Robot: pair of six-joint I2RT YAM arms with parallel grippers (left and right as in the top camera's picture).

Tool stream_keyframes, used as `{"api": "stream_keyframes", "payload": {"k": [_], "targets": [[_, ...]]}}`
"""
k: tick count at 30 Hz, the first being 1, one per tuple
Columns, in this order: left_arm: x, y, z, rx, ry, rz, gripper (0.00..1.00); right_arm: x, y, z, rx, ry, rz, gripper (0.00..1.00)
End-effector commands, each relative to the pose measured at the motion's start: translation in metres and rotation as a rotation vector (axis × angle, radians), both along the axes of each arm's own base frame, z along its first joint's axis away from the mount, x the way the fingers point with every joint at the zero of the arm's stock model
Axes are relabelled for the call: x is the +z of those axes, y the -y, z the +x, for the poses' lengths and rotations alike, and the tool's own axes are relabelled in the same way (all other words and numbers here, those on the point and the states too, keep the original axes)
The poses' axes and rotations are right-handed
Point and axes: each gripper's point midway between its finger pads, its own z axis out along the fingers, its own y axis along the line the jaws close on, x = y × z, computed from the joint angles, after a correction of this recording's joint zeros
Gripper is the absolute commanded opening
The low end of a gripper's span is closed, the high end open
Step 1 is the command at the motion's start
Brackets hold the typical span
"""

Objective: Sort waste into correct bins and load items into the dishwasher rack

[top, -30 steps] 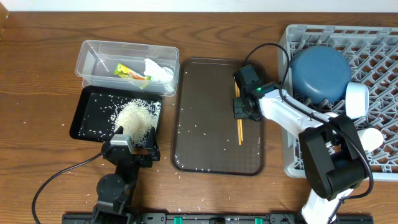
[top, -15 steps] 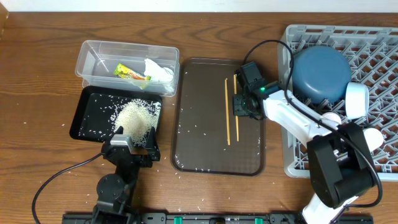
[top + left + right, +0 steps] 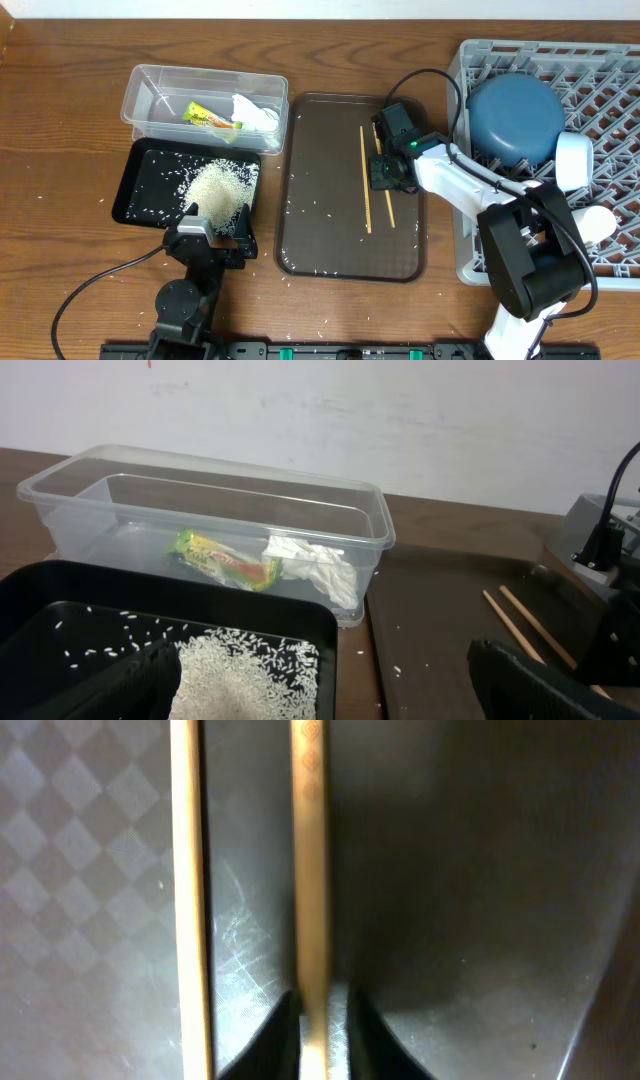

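**A:** Any lettering to call out?

**B:** Nothing legible. The wrapper (image 3: 225,560) in the far-left tub (image 3: 60,490) has red and green print, but it's too crumpled and small to read.

**A:** And the chopstick (image 3: 310,870) in the right wrist close-up?

**B:** There are small faint marks along the wood, blurred. I can't make out any letters or numbers.

**A:** The rack (image 3: 610,80) on the right?

**B:** No readable marking on it either.

The chopsticks (image 3: 365,180) are tan, the tray (image 3: 325,150) dark brown with a faint checker pattern, the rack (image 3: 610,90) grey, the rice (image 3: 218,187) white.
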Motion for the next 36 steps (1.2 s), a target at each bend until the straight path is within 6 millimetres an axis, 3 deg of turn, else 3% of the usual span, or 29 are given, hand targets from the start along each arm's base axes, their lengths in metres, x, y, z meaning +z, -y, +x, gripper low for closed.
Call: {"api": "stream_keyframes", "payload": {"k": [1, 4, 9, 13, 16, 19, 24, 28, 30, 32, 35, 36], "targets": [[-0.018, -0.001, 0.0, 0.005, -0.045, 0.001, 0.94, -0.012, 0.002, -0.009, 0.003, -0.043, -0.023, 0.01], [-0.018, 0.0, 0.0, 0.005, -0.045, 0.001, 0.94, 0.008, 0.01, -0.007, -0.015, -0.02, -0.015, 0.01], [-0.018, -0.001, 0.0, 0.005, -0.045, 0.001, 0.95, 0.075, 0.036, 0.0, -0.031, 0.098, 0.007, 0.01], [-0.018, -0.001, 0.0, 0.005, -0.045, 0.001, 0.94, 0.131, 0.07, 0.006, -0.029, 0.233, 0.011, 0.01], [-0.018, -0.001, 0.0, 0.005, -0.045, 0.001, 0.95, 0.153, 0.103, 0.011, -0.04, 0.299, -0.017, 0.01], [-0.018, -0.001, 0.0, 0.005, -0.045, 0.001, 0.95, 0.156, 0.133, 0.016, -0.074, 0.313, -0.047, 0.01], [-0.018, -0.001, 0.0, 0.005, -0.045, 0.001, 0.94, 0.134, 0.159, 0.021, -0.062, 0.262, -0.116, 0.01], [-0.018, -0.001, 0.0, 0.005, -0.045, 0.001, 0.94, 0.116, 0.187, 0.024, -0.122, 0.22, -0.274, 0.01], [-0.018, -0.001, 0.0, 0.005, -0.045, 0.001, 0.94, 0.108, 0.177, 0.026, -0.1, 0.206, -0.223, 0.02], [-0.018, -0.001, 0.0, 0.005, -0.045, 0.001, 0.94, 0.108, 0.171, 0.029, -0.088, 0.214, -0.189, 0.21], [-0.018, -0.001, 0.0, 0.005, -0.045, 0.001, 0.95, 0.119, 0.154, 0.03, -0.078, 0.239, -0.113, 0.28], [-0.018, -0.001, 0.0, 0.005, -0.045, 0.001, 0.94, 0.127, 0.14, 0.029, -0.065, 0.251, -0.052, 0.29]]}}
